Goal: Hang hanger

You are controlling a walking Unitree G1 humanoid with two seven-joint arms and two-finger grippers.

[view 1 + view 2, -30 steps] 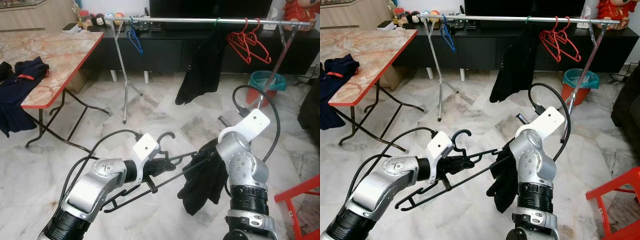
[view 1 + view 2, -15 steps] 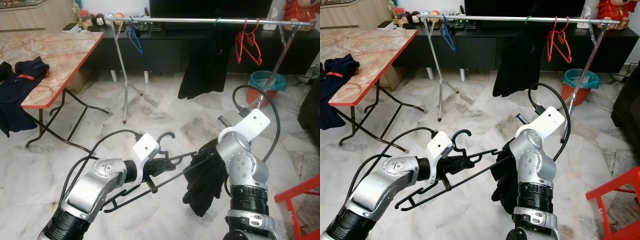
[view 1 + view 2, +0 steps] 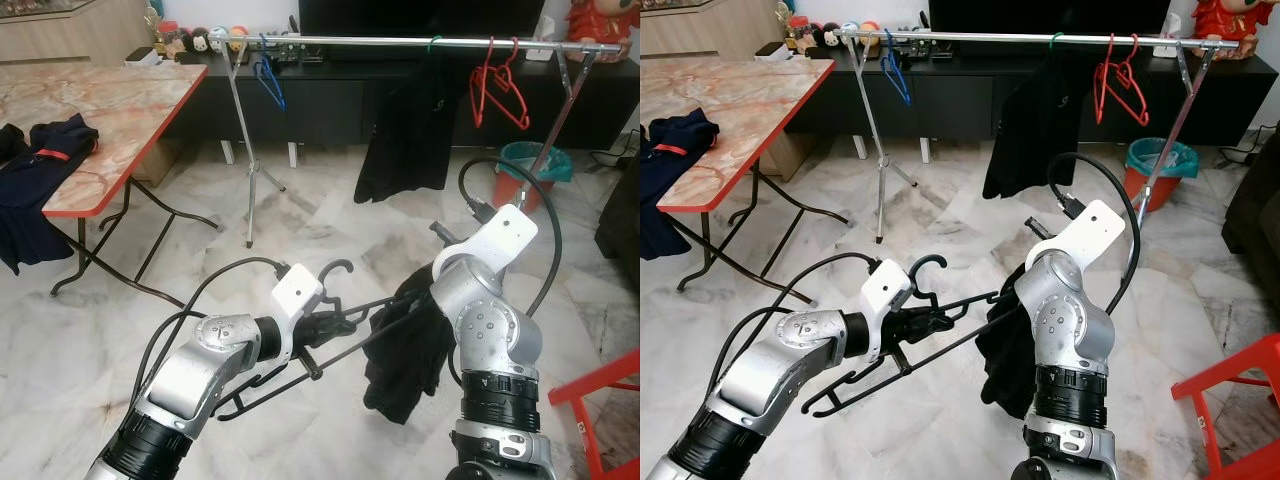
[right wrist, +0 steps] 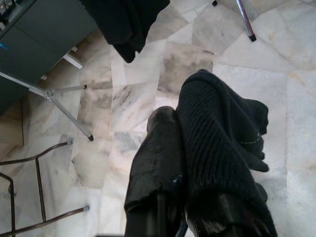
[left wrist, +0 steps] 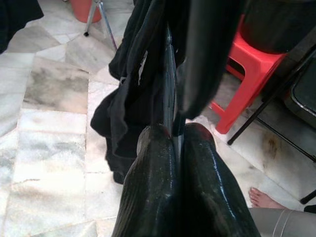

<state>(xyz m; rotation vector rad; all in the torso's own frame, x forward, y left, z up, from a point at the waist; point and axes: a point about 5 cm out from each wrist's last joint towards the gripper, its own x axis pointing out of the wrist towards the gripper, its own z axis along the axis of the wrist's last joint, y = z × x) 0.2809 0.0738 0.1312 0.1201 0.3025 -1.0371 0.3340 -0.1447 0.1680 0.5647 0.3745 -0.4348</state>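
Two grips at once: left gripper point(image 3: 335, 325) clenched on black hanger point(image 3: 930, 325) near its hook, right gripper point(image 4: 190, 148) pinching black garment point(image 3: 405, 345) draped at the hanger's far end. Held high above floor point(image 3: 300, 230), well short of rail point(image 3: 400, 42). Risk of cloth sliding off if lifted tilted, or hook missing rail.

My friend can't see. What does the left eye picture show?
The left gripper holds a black hanger and the right gripper holds a black garment draped on it, high over the marble floor. Behind stands a rail with a hung garment and red hangers.
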